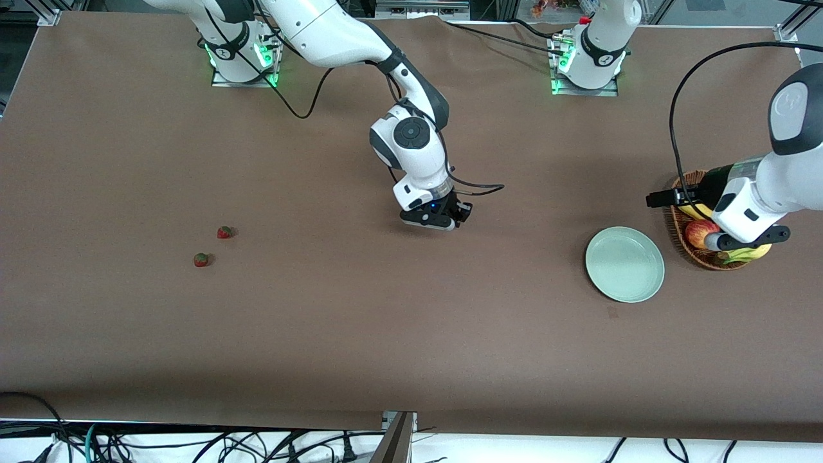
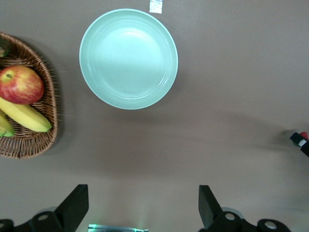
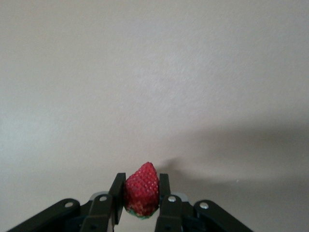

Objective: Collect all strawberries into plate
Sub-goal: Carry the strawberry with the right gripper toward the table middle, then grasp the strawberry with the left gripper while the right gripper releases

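While its green cap seems mostly hidden, the right tool [image 3: 140, 203] grips a strawberry [image 3: 141, 189]; left tool [image 2: 140, 205] open.

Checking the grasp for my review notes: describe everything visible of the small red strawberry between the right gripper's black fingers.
The small red strawberry is plump and cone-shaped, its skin dotted with seeds, with a trace of green cap at its wide end. It sits tip outward, clamped on both sides between the black fingers of the right gripper, which is shut on it. Nothing else touches it; it is held in the air over the bare brown table, with the pale mint-green plate toward the left arm's end.
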Tool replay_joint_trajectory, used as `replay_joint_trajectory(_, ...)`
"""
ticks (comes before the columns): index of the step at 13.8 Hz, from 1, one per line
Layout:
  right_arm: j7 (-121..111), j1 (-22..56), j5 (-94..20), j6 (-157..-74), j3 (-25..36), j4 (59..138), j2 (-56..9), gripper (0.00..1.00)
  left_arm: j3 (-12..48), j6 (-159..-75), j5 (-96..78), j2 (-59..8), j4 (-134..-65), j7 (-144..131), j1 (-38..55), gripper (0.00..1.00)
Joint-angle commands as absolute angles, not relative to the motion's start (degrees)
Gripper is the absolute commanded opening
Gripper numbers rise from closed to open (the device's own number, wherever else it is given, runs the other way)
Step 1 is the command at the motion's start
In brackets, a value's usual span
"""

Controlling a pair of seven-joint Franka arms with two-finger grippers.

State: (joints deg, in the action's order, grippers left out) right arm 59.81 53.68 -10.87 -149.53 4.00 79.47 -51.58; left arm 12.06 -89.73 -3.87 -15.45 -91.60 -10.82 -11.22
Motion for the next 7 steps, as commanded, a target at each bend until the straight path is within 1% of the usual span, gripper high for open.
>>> replay_joint_trajectory(1,59.94,54.32,-11.78,-149.50,4.04,77.87,-52.38,0.35,11.95,-92.19,-4.57,-20.11,-90.88,-10.46,-10.81,1.00)
replay_joint_trajectory(2,59.77,54.49,-11.17,-149.41,4.04,77.87,-52.30,0.99,11.95,-92.81,-5.09,-21.17,-90.88,-10.46,-10.64,1.00)
replay_joint_trajectory(5,58.45,52.83,-10.72,-147.41,5.70,77.78,-50.11,1.00,11.95,-93.60,-5.19,-23.37,-90.70,-11.42,-7.74,1.00)
replay_joint_trajectory(7,54.52,49.50,-10.90,-142.41,6.50,77.70,-48.70,1.00,11.87,-93.60,-5.19,-24.34,-90.62,-11.95,-6.16,1.00)
